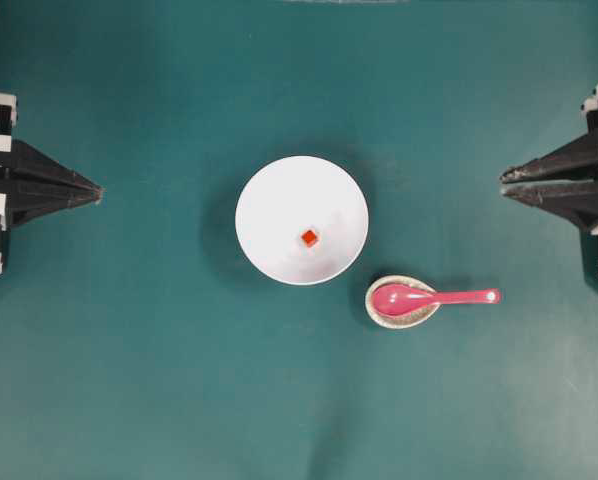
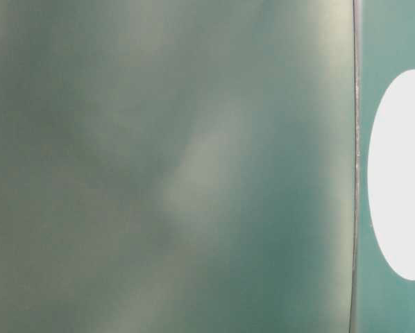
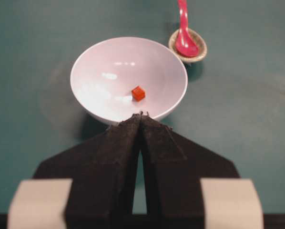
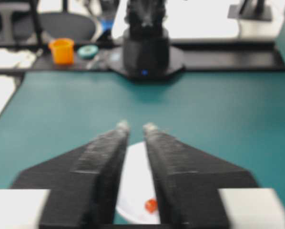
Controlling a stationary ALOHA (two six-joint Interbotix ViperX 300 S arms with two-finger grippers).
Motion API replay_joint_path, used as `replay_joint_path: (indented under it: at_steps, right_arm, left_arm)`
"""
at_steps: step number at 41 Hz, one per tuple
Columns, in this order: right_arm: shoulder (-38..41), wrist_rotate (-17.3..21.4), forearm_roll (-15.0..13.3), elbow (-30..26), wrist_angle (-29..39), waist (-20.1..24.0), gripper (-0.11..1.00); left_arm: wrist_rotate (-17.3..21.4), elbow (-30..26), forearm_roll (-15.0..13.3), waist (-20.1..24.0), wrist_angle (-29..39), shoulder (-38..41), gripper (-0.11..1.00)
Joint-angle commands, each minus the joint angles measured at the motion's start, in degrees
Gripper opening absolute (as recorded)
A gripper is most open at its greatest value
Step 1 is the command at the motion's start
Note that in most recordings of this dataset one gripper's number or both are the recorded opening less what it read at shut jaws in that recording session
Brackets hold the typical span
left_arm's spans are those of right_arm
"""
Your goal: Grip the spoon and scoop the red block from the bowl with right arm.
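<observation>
Both pincers idle: left pincer (image 3: 140, 114) together, right pincer (image 4: 136, 127) slightly apart, half hiding the bowl (image 4: 135, 191).

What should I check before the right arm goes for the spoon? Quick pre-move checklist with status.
1. Right gripper jaws parted for the handle: ok, a small gap shows between the tips, nothing held.
2. Spoon reachable: ok, scoop sits in the speckled spoon rest, handle points toward the right arm's side.
3. Red block in the bowl: ok, it lies near the middle.
4. Left gripper out of the way: ok, shut and parked at the left edge, away from the bowl.
5. Path from right gripper to handle: ok, only bare table between them.
6. Handle's height above the table: cannot tell.
</observation>
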Motion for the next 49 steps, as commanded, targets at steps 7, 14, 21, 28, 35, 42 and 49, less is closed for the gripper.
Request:
replay_joint_path:
  at_steps: [7,14,21,28,35,42,49]
  right_arm:
    - [1.32,0.09,0.18,-1.41,0.53,1.23,0.46]
    - [3.43,0.0,0.09,-0.79,-0.88,3.25,0.46]
    - [6.15,0.0,0.18,0.53,-5.01,5.01,0.46]
    - [8.09,0.0,0.44,2.9,-10.02,5.8,0.46]
    - [9.14,0.0,0.97,5.36,-16.44,6.59,0.46]
    - [10.28,0.0,3.43,8.7,-21.09,7.91,0.46]
    - [12.57,0.0,6.94,12.04,-27.16,10.46,0.46]
  left_arm:
    - [0.09,-1.67,0.09,0.09,1.93,0.44,0.0]
    - [0.09,-1.67,0.18,0.18,2.02,0.44,0.0]
    - [0.09,-1.67,0.18,0.18,2.2,0.44,0.0]
    - [0.09,-1.67,0.18,0.18,2.2,0.53,0.0]
    - [0.09,-1.67,0.18,0.09,2.2,0.53,0.0]
    - [0.18,-1.58,0.18,0.18,2.2,0.53,0.0]
    - [0.18,-1.58,0.09,0.09,2.72,0.62,0.0]
